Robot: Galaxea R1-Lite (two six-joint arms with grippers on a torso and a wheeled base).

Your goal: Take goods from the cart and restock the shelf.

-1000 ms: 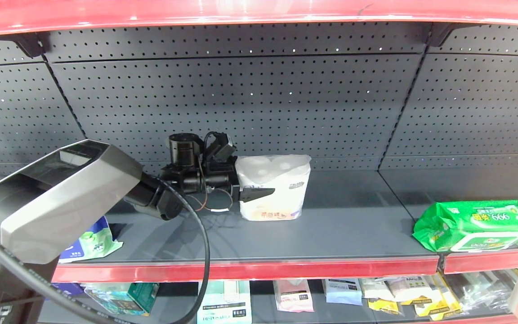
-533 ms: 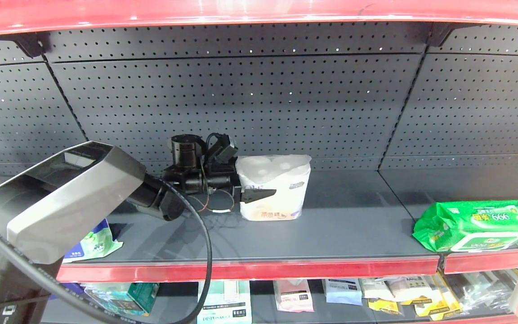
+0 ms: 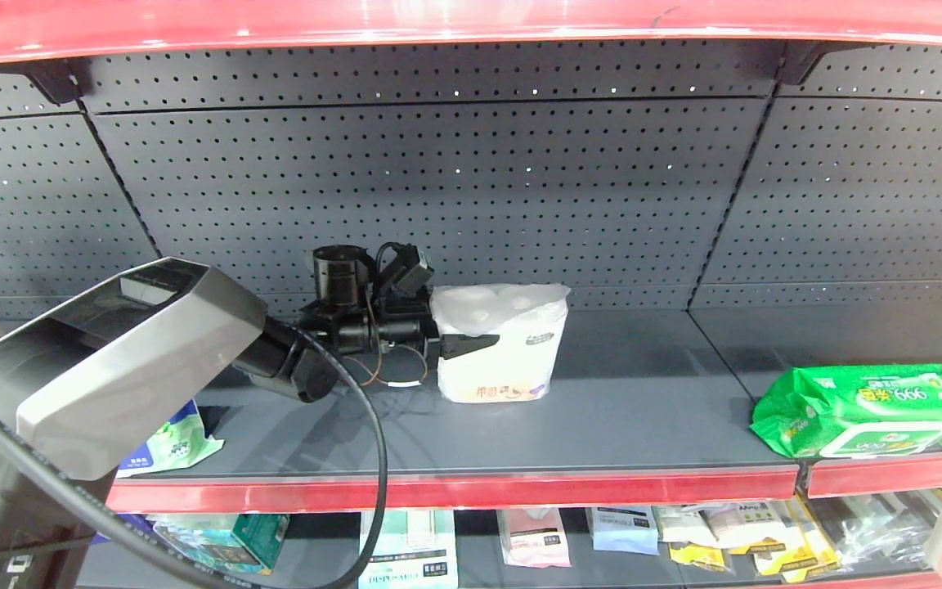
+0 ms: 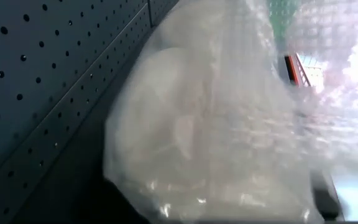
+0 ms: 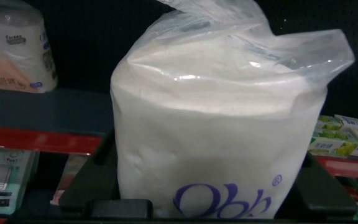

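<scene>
Clamps the left gripper (image 3: 475,337) around a toilet-roll pack (image 3: 512,364), upright mid-shelf (image 3: 643,409) near the back panel. Farther right, by the front edge, a green wipes pack (image 3: 863,409) lying flat. Grasps a second roll pack (image 5: 216,124) in the right gripper (image 5: 207,196), before the shelf's right front edge.

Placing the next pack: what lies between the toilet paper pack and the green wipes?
Nothing: in the head view, the shelf between the toilet paper pack and the green wipes is bare.
</scene>
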